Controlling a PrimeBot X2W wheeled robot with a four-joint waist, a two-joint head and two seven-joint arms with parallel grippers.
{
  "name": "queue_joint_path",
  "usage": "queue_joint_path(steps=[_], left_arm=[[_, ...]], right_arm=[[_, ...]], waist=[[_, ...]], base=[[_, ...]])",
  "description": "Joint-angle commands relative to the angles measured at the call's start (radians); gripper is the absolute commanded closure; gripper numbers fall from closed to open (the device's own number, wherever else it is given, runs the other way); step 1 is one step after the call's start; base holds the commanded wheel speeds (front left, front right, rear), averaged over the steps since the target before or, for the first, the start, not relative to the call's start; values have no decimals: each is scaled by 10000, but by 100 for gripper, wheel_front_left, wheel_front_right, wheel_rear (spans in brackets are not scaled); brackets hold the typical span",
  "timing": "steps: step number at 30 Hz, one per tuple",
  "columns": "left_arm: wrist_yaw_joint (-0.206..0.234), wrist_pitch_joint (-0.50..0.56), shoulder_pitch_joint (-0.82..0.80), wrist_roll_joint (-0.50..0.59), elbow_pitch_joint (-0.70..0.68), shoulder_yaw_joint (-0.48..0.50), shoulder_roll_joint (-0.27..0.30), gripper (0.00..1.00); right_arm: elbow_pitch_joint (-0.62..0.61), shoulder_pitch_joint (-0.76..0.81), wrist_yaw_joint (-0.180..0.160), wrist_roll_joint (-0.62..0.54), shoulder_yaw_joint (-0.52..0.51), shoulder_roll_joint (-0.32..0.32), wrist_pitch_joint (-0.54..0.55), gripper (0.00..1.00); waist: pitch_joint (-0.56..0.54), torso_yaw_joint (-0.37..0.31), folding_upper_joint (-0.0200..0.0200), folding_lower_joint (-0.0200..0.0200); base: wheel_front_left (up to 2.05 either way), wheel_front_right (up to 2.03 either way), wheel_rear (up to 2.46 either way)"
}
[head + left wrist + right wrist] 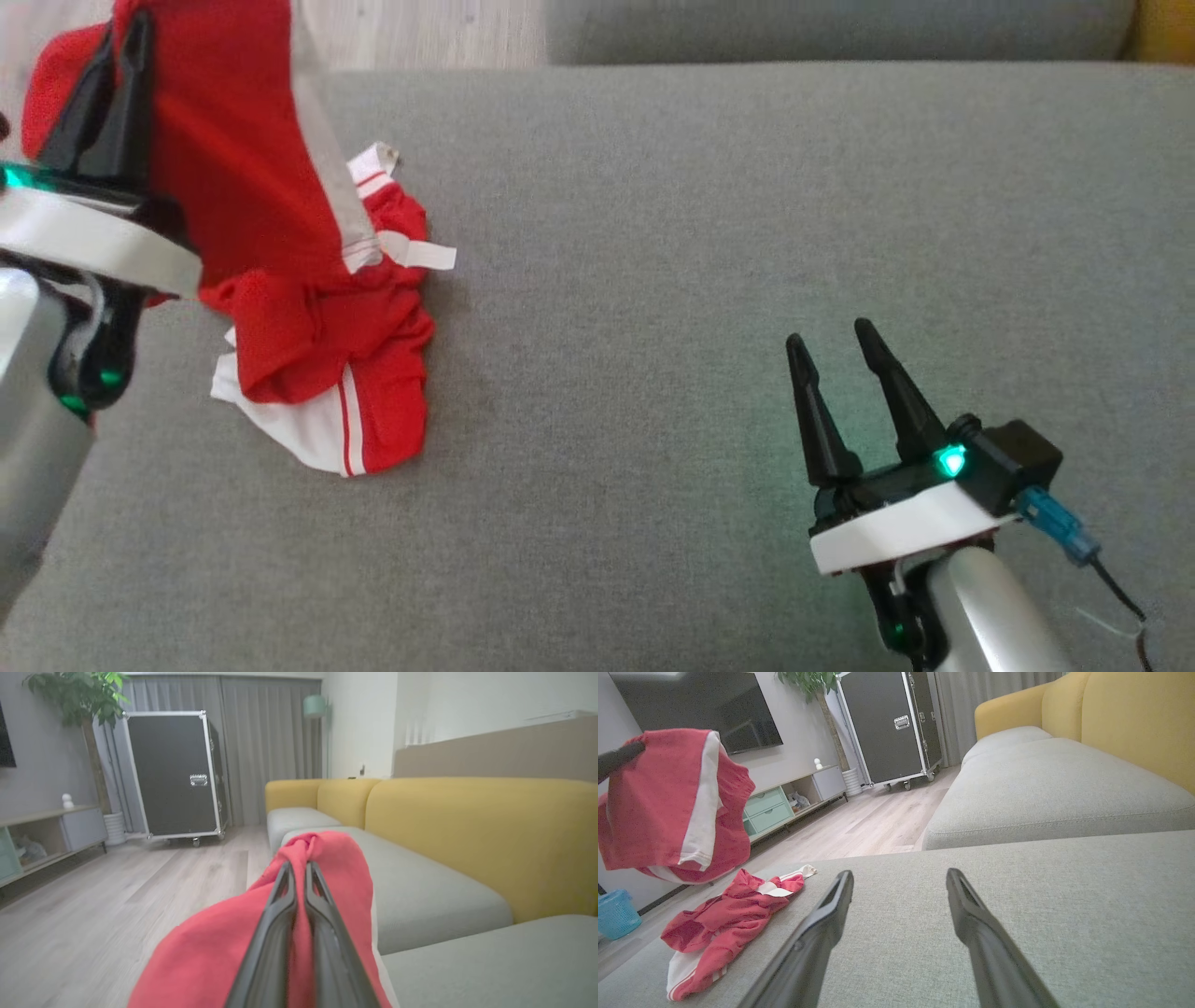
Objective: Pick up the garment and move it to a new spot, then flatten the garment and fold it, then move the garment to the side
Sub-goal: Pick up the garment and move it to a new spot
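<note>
Left hand (299, 865): Fingers are pressed together and clamped on a bunched fold of the garment (233, 140), and the hand is held up above the sofa seat (700, 233).
Garment: Red cloth with a white stripe (703, 807) is seen hanging from the left hand's fingertips. It is draped down both sides of the fingers, and its lower edge is clear of the cushion in the right wrist view.
Right hand (829, 333): Fingers are spread wide apart with nothing caught between them. The hand is poised low over the grey seat, well apart from the left hand.
Second cloth (345, 355): A crumpled red-and-white heap is spotted on the seat, below the left hand and far out to the left of the right hand's fingers. A gap between it and the hanging garment is seen from the right wrist, while from the head view the two overlap.
Backrest (467, 835): Yellow cushions are seen to the right of the left hand's fingertips.
Black case (173, 770): It is parked on the wooden floor (117, 896), far beyond the left hand's fingertips and to their left.
Blue basket (614, 912): It is glimpsed on the floor, below the hanging garment.
</note>
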Motion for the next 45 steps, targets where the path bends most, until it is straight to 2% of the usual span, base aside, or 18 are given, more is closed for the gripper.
queue_joint_path(steps=[1, 10, 15, 22, 27, 28, 29, 30, 35, 41, 45], left_arm=[[76, -92, -220, 30, -396, 527, 570, 100], [836, 224, 478, 279, -2920, 177, 538, 100], [1088, 807, 443, 423, -3835, -299, 200, 100], [959, 1326, -66, 854, -3737, -1165, -650, 100], [705, 1454, -689, 1102, -3009, -1479, -1122, 100], [629, 1422, -795, 1117, -2817, -1517, -1227, 57], [557, 1378, -889, 1186, -2610, -1580, -1301, 20], [513, 1327, -983, 1315, -2396, -1661, -1352, 0], [556, 568, -1153, 1696, -1458, -1683, -1580, 0], [633, -111, -861, 1616, -881, -1339, -1503, 0], [779, -405, 98, 1292, -885, -754, -1229, 0]], right_arm=[[-279, -111, -7, 64, 271, -18, -109, 0], [-341, -108, -7, 447, 298, -18, -109, 0], [-598, -352, -7, 664, 307, -18, -109, 0], [-1494, -882, -7, 1179, 518, -18, -109, 0], [-1992, -1085, -7, 1454, 424, -18, -109, 0], [-2040, -1093, -7, 1510, 396, -18, -109, 0], [-2071, -1092, -7, 1554, 387, -18, -109, 0], [-2100, -1090, -7, 1581, 398, -18, -109, 0], [-2145, -963, -7, 1565, 315, -18, -109, 0], [-1959, -941, -7, 1149, 153, -18, -109, 0], [-1696, -879, -7, 808, 115, -18, -109, 0]], waist=[[-225, -55, -1, 2], [-406, -765, -1, 2], [-112, -1882, -1, 2], [840, -3760, -1, 2], [1444, -4703, -1, 2], [1522, -4826, -1, 2], [1588, -4926, -1, 2], [1638, -4989, -1, 2], [1611, -4784, -1, 2], [1229, -3877, -1, 2], [751, -3072, -1, 2]], base=[[0, 0, 0], [0, 0, 0], [0, 0, 0], [0, 0, 0], [0, 0, 0], [0, 0, 0], [0, 0, 0], [0, 0, 0], [0, 0, 0], [0, 0, 0], [0, 0, 0]])
